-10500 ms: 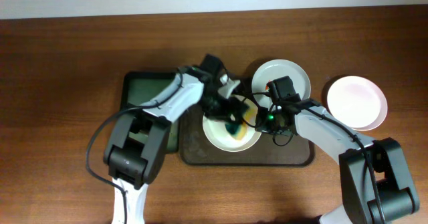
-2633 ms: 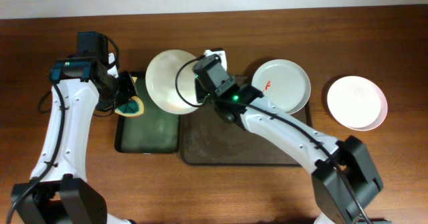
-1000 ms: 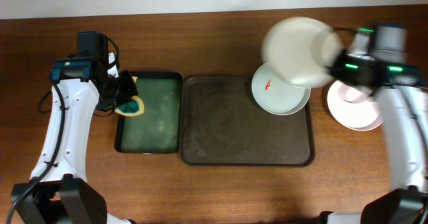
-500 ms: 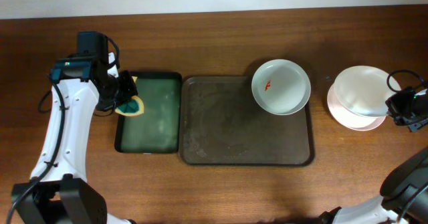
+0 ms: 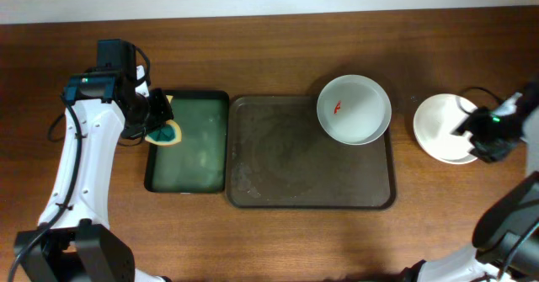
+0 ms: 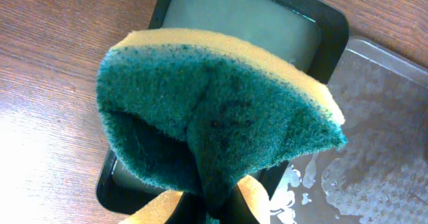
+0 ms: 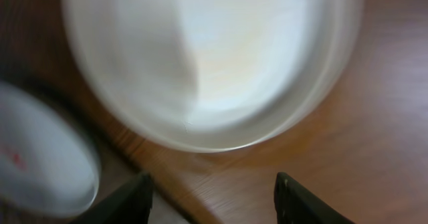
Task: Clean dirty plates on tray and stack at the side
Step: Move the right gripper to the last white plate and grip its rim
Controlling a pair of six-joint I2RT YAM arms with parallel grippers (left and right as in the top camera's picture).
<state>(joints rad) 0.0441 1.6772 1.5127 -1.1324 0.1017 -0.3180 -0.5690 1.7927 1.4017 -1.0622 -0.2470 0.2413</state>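
One dirty plate [image 5: 354, 110] with a small red smear lies in the far right corner of the dark brown tray [image 5: 286, 164]; its edge shows in the right wrist view [image 7: 40, 160]. Two clean white plates [image 5: 440, 128] sit stacked on the table to the right of the tray, filling the right wrist view [image 7: 214, 57]. My right gripper [image 5: 472, 135] [image 7: 214, 198] hangs open above the stack, with nothing between its fingers. My left gripper [image 5: 157, 120] [image 6: 210, 205] is shut on a green and yellow sponge [image 6: 214, 117] [image 5: 165, 134] above the small tray's left rim.
The narrow black tray with green inside [image 5: 189, 144] [image 6: 241, 17] lies left of the brown tray. Wet patches show on the brown tray's floor [image 6: 374, 137]. Bare wooden table [image 5: 278, 50] surrounds both trays.
My right gripper carried the wiped plate right, set it on the clean plate beside the tray, then opened and let go. The left arm and sponge have moved up and over to the small tray's left rim.
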